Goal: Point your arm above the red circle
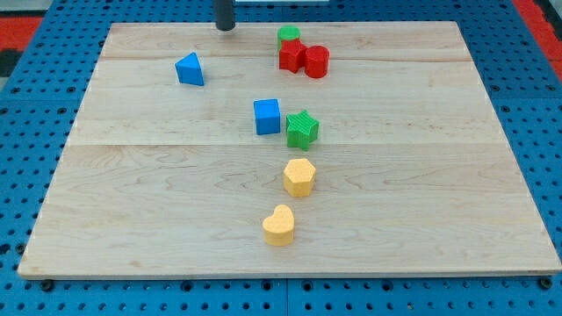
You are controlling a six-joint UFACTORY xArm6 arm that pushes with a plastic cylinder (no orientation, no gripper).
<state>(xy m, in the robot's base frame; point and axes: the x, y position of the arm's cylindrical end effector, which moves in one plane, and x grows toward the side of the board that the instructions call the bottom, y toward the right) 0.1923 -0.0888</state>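
Observation:
The red circle (pixel 317 61) is a short red cylinder near the view's top, right of centre. A second red block (pixel 291 56) touches its left side, and a green block (pixel 289 36) sits just above that one. My tip (pixel 226 27) is at the view's top edge of the board, about a hundred pixels left of the red circle and a little above it. It touches no block.
A blue triangular block (pixel 190 69) lies at the upper left. A blue cube (pixel 267 116) and a green star (pixel 302 129) sit side by side mid-board. A yellow hexagon (pixel 299 176) and a yellow heart (pixel 280 226) lie below them. The wooden board (pixel 439 193) rests on blue pegboard.

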